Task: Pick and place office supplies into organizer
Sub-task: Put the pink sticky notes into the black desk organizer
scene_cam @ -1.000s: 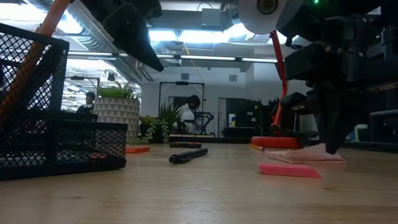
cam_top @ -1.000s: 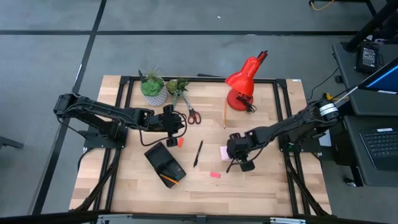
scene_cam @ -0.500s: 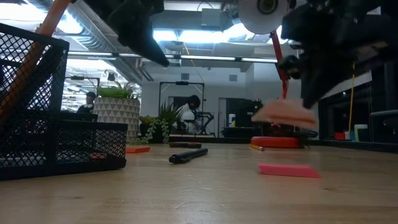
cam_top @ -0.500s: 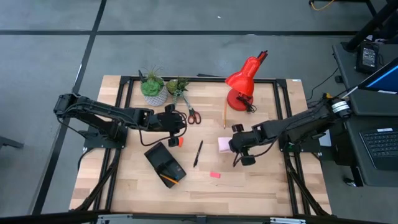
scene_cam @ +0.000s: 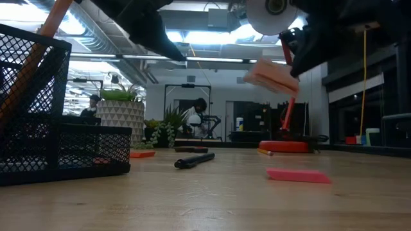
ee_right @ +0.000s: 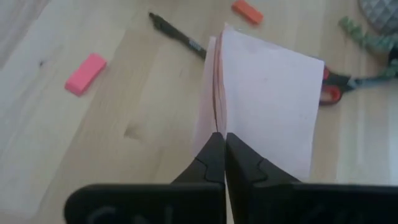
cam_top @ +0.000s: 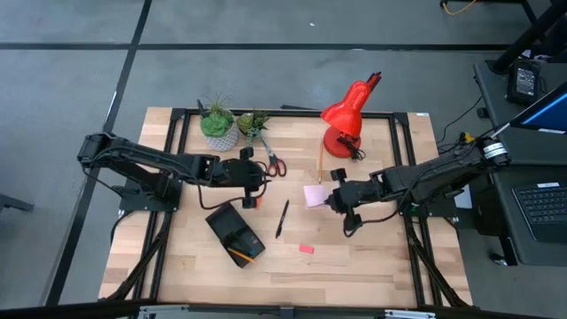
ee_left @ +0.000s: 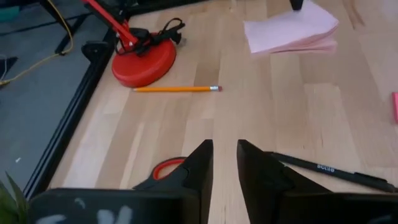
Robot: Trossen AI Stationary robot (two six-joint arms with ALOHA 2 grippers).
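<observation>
Since the earlier frames your right gripper (cam_top: 330, 200) has risen off the table with the pink sticky-note pad (cam_top: 314, 195) and carried it toward the table's middle; the left gripper (ee_left: 224, 163) has parted its fingers a little.

Right gripper: fingers pressed together on one edge of the pad, which hangs clear of the wood, tilted, just ahead of the fingertips. Left gripper: fingers slightly apart, nothing between them, well above the table with the red-handled scissors (ee_left: 166, 168) and a black pen (ee_left: 329, 171) below.

The organizer (cam_top: 235, 234), a black mesh tray, lies well away from the right gripper and nearer the left, with an orange pencil (cam_top: 241, 256) already in it.

Handling, as I judge it: the pad is light and soft. The right wrist view shows its leaves fanning open at the pinch, so you may be holding only part of the stack. It could splay, or sheets could peel away in transit. A grip across the bound edge would hold it firmer.

Hard to make out: which edge is the bound one; how many leaves sit inside the pinch; the organizer's compartments, which the high view does not resolve. In the low view the pad's held end is covered by the gripper.
</observation>
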